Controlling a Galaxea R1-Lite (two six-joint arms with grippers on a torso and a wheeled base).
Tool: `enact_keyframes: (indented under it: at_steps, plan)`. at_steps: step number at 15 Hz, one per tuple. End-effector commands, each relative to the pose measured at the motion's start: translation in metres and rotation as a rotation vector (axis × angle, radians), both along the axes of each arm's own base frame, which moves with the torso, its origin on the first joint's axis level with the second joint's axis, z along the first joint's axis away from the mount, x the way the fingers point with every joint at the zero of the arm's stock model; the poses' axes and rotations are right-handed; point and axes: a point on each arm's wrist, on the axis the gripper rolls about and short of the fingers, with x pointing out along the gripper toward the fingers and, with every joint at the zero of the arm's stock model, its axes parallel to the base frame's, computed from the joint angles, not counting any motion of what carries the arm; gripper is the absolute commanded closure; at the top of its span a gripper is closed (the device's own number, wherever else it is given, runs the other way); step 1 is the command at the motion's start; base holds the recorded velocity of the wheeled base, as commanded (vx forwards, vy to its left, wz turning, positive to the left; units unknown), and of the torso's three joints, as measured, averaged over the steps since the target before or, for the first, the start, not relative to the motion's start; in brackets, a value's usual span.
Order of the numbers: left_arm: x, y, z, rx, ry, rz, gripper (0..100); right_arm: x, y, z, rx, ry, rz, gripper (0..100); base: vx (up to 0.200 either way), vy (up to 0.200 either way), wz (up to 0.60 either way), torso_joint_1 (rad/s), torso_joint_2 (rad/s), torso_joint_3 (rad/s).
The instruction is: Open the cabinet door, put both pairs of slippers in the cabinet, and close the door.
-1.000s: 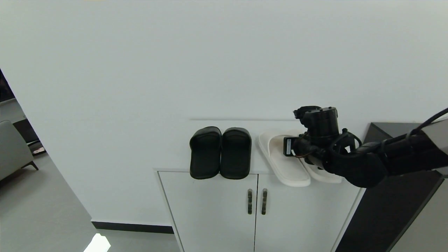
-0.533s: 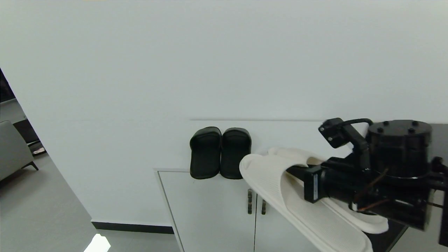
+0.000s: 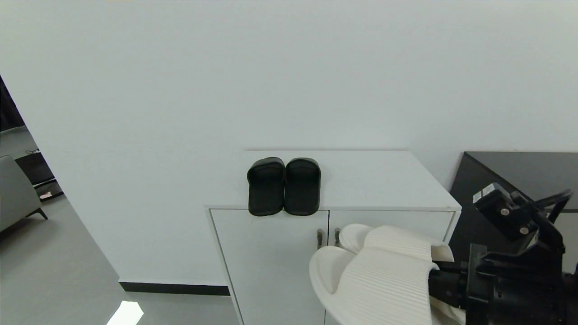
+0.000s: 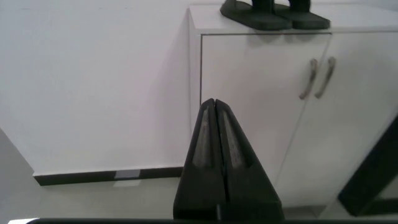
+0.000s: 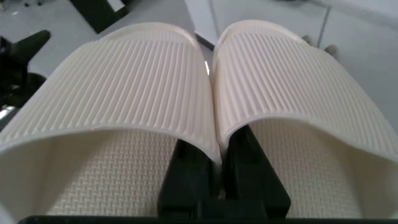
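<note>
A pair of black slippers (image 3: 283,186) lies side by side on top of the white cabinet (image 3: 379,180), over its left door; the same black slippers (image 4: 273,9) appear in the left wrist view. Both cabinet doors are closed, their two handles (image 3: 327,237) meeting in the middle. My right gripper (image 5: 214,167) is shut on the pair of white ribbed slippers (image 3: 384,271), pinching their inner straps together. It holds them in the air in front of the right door, above the height of the cabinet top. My left gripper (image 4: 214,140) is shut on nothing, low in front of the cabinet's left side.
A black piece of furniture (image 3: 519,167) stands against the cabinet's right side. A grey seat (image 3: 13,194) is far off at the left. Open grey floor (image 3: 58,271) lies to the cabinet's left, with a bright patch (image 3: 125,313) on it.
My right gripper has lifted the white slippers off the cabinet top and drawn them back in front of the right door. The head view has shifted slightly.
</note>
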Motion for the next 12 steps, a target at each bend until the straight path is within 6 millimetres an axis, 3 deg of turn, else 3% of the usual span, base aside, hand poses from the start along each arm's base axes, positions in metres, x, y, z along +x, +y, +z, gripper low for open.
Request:
enact_keyframes:
  at_steps: [1, 5, 12]
  plan:
    - [0.000, 0.000, 0.000, 0.000, 0.002, -0.001, 100, -0.009, -0.007, 0.002, 0.023, -0.009, 0.040, 100, 0.000, 0.000, 0.00, 0.000, 0.00, 0.000]
    - [0.000, 0.000, 0.000, 0.000, 0.002, -0.001, 100, -0.012, -0.011, -0.001, 0.021, -0.003, 0.060, 100, 0.000, 0.000, 0.00, 0.000, 0.00, 0.000]
    - [0.000, 0.000, 0.000, 0.000, 0.002, 0.001, 100, -0.012, -0.015, -0.011, 0.030, -0.005, 0.080, 100, 0.000, -0.200, 0.00, 0.006, 0.01, 0.002]
